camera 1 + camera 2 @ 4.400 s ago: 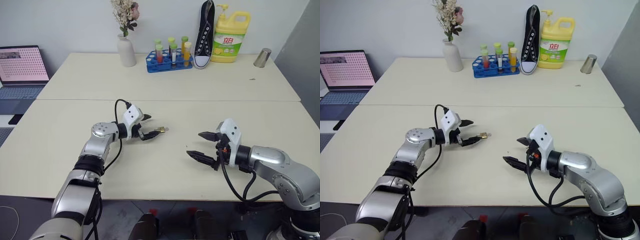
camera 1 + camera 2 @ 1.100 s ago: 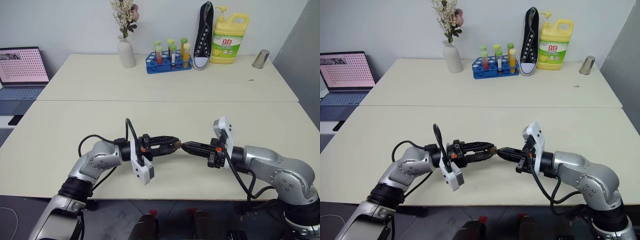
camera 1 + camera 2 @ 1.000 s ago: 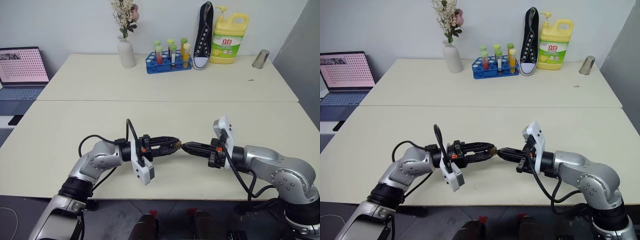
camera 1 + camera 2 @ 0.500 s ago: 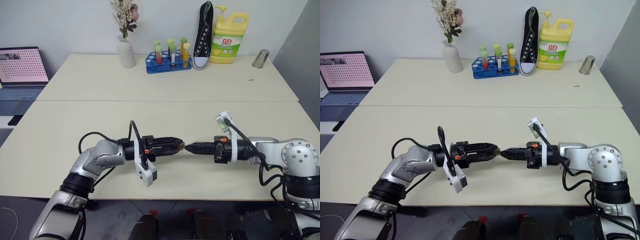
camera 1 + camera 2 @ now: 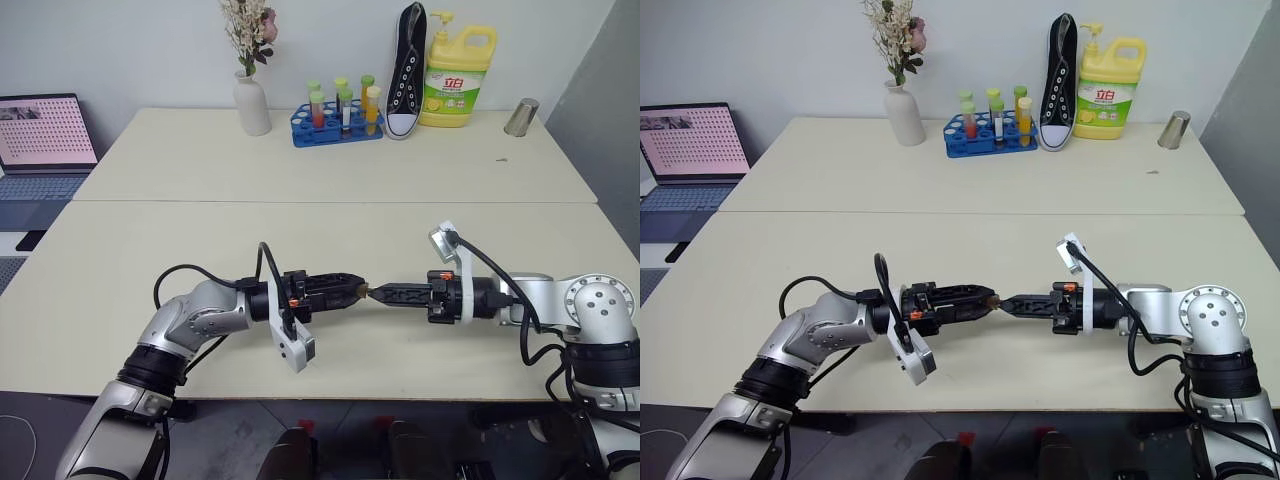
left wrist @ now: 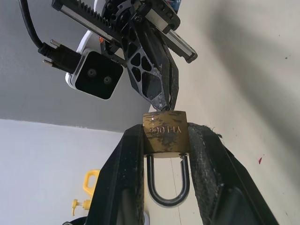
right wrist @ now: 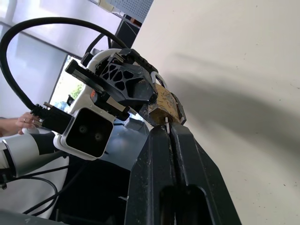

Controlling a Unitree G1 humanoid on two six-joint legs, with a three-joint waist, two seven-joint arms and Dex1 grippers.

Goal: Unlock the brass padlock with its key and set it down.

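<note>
Grippers are meeting tip to tip above the near table (image 5: 120, 240): left gripper (image 6: 165, 140) is clamping the brass padlock (image 6: 165, 132), keyhole facing three o'clock, while the right gripper (image 7: 169, 133), pinched shut, is likely turning the barely visible key.

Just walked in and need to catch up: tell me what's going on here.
The robot is working on a brass padlock above the near table. The left gripper clamps the lock's body between its fingers, with the silver shackle looking seated in the body. The right gripper is shut, its tips pressed to the padlock's keyhole end. A thin bit of metal shows there, probably the key. The lock is not set down yet.
</note>
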